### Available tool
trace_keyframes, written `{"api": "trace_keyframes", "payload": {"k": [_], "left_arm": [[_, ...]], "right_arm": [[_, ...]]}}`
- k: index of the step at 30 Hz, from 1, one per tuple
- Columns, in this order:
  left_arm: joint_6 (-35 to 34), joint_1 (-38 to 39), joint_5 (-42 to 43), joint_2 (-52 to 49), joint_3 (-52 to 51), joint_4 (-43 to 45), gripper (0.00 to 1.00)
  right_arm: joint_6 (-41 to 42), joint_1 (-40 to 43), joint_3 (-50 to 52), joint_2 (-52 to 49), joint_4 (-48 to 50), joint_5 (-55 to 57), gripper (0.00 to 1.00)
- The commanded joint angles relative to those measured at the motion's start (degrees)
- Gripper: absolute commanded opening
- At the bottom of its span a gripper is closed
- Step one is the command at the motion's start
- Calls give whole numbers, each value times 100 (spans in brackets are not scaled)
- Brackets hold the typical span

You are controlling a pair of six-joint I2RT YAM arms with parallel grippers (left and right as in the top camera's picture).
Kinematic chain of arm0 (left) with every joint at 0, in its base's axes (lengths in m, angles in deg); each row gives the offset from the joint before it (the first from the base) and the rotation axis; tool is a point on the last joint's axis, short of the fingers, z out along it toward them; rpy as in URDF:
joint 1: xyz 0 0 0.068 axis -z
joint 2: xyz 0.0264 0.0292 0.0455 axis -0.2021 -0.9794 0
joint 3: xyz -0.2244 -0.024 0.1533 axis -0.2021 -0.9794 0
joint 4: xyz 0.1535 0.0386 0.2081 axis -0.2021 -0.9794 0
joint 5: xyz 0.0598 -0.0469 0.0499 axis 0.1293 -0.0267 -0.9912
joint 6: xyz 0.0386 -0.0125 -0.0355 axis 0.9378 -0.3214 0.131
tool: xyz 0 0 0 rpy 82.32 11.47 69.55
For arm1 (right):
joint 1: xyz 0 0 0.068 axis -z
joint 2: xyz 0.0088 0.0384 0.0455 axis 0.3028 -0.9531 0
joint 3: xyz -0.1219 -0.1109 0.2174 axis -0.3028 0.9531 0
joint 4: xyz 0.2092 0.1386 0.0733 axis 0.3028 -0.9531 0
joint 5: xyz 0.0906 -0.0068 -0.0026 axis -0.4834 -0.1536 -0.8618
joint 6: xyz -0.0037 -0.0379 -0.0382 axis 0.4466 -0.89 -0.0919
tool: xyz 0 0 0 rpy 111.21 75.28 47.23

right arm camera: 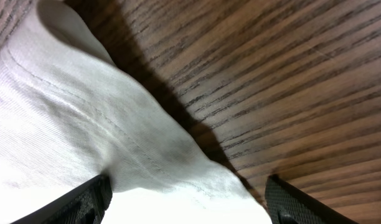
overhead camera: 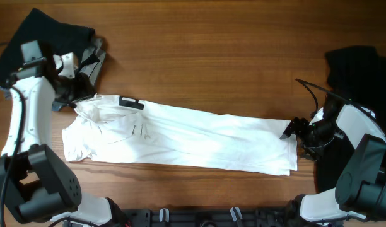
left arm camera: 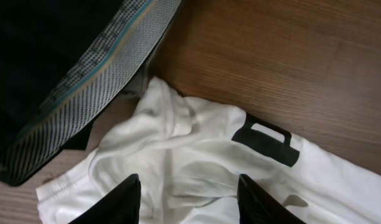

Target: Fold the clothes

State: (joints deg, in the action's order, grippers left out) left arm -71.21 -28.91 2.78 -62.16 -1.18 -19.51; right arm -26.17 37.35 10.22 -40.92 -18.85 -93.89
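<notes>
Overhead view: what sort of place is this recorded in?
Likely a robot lab workbench: a wooden table, the left arm and right arm mounted at its near edge, and a white T-shirt with dark garments laid out for folding.

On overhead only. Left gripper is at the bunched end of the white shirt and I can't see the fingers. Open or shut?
Observer: Open. In the left wrist view the left gripper has its fingers spread over the rumpled white T-shirt, not closed on it.
Operator: And the right one, at the far end?
Observer: The right gripper is open too. The shirt's edge lies between its fingers, with bare table beside it.
Operator: What's the grey thing by the left arm?
Observer: A checked grey garment with a teal stripe, lying next to the shirt, across from the black print.
</notes>
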Motion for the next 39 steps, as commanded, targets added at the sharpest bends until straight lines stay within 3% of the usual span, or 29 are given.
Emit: {"api": "trace_keyframes", "payload": {"k": [1, 4, 8, 16, 20, 21, 23, 24, 30, 39], "left_arm": [[527, 483, -1447, -260, 55, 205, 51], [835, 691, -1565, -450, 55, 151, 50], [831, 750, -2004, -634, 55, 151, 47], [835, 745, -2033, -824, 55, 330, 40], [833, 745, -2009, -1117, 55, 409, 46], [833, 748, -2013, -1178, 55, 409, 43], [782, 752, -2013, -1207, 57, 387, 10], [654, 752, -2015, -1178, 70, 387, 4], [-391, 739, -2166, -800, 289, 328, 4], [-1945, 717, -2507, 625, 439, 44, 4]], "right_arm": [[-308, -15, 339, -354, 345, -374, 84], [-308, -15, 339, -354, 345, -374, 84], [-308, -15, 339, -354, 345, -374, 84], [-308, -15, 339, -354, 363, -400, 84], [-361, -15, 339, -354, 372, -505, 84], [-363, -15, 339, -354, 369, -505, 84], [-363, -15, 339, -354, 369, -505, 84], [-363, -15, 339, -354, 369, -505, 84], [-374, -15, 339, -354, 363, -505, 84], [-376, -15, 339, -354, 365, -505, 84]]}}
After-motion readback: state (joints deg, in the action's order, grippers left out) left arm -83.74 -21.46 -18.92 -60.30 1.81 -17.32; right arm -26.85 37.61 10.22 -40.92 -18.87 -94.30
